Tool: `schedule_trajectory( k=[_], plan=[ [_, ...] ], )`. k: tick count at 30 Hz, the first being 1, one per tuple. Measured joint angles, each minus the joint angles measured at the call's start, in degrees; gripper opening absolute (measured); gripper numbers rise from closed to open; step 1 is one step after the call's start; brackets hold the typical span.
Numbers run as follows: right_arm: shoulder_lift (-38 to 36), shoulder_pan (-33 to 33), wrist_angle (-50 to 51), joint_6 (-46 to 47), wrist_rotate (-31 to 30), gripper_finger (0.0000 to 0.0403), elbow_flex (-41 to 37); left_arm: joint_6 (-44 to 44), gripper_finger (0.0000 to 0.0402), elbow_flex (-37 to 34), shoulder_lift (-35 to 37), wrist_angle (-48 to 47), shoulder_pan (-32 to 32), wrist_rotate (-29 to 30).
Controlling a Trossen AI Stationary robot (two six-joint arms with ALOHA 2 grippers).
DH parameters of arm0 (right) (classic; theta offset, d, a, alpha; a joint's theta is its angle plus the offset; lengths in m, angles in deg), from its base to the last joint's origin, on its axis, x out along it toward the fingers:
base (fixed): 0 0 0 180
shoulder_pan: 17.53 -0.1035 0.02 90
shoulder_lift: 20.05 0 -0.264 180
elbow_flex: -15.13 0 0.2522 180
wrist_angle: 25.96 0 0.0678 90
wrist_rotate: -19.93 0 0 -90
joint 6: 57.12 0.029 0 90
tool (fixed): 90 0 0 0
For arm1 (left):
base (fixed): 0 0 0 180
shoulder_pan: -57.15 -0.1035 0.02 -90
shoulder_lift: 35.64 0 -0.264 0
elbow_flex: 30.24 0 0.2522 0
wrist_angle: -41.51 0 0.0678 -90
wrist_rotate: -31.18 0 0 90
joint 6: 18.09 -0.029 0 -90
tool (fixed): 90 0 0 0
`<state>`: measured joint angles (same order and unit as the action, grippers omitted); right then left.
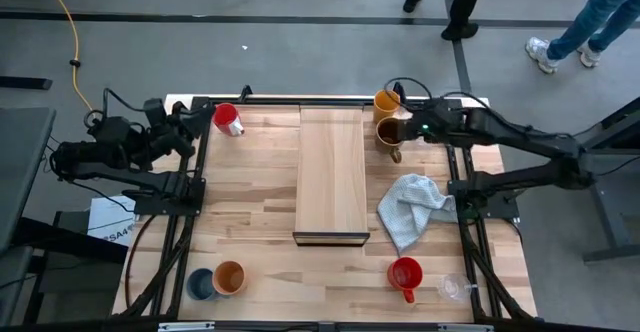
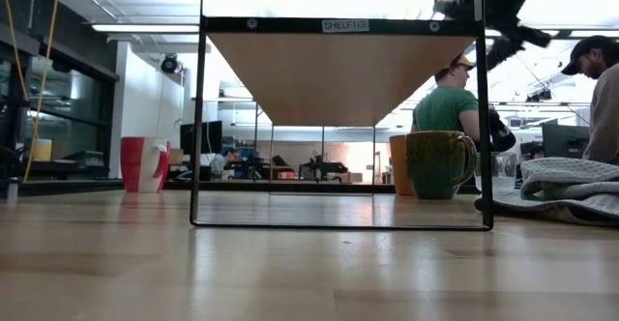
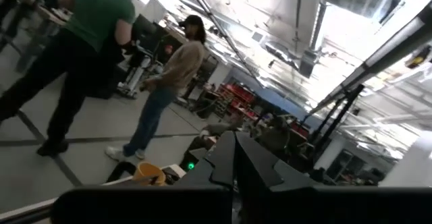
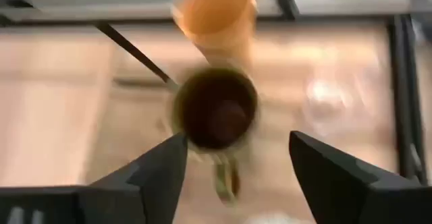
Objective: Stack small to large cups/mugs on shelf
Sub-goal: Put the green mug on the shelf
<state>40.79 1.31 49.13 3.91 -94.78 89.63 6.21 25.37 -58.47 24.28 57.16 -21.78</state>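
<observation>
From above, my right pincer (image 1: 408, 130) hangs over the round olive-brown mug (image 1: 389, 134) beside the orange cup (image 1: 386, 101), just right of the long pale wooden shelf (image 1: 331, 172); a crumpled grey cloth (image 1: 412, 208) lies near. From table height, the glazed mug (image 2: 437, 164) stands by the shelf's thin black frame (image 2: 197, 118). Through my right wrist, my two dark wedge fingers (image 4: 155, 172) stand wide apart, holding nothing, the mug's dark mouth (image 4: 216, 113) between them; my left pincer (image 3: 235, 163) is closed, empty.

Two mugs (image 1: 389, 120) stand right of the shelf (image 1: 332, 172), cloth (image 1: 412, 208) nearer.
</observation>
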Motion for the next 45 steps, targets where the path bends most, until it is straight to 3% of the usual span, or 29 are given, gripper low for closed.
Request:
schedule_trajectory(
  k=[5,12,19,31,35,45],
  plan=[
    [4.54,1.08,0.86,6.20,6.83,0.0263,-2.22,0.37,0.0001,0.00,0.00,0.03,0.00,1.90],
    [10.09,1.04,-5.11,1.72,12.63,0.0263,-5.37,0.36,0.0001,0.00,0.00,-0.04,0.00,2.03],
    [15.68,1.07,-6.24,-7.14,13.97,0.0263,-5.32,-0.48,0.0001,0.00,0.00,-0.06,0.01,2.71],
    [23.75,1.04,-8.19,-10.36,12.54,0.0257,-5.32,-0.48,0.0001,0.00,0.00,-0.06,0.02,2.71],
    [24.29,1.02,-8.98,-10.35,12.29,0.0218,-5.32,-0.48,0.0001,0.00,0.00,-0.06,0.00,2.71],
    [24.05,1.05,-7.61,-10.06,9.90,0.0056,-5.32,-0.46,0.0001,0.00,0.00,-0.06,0.00,2.71]
  ],
)
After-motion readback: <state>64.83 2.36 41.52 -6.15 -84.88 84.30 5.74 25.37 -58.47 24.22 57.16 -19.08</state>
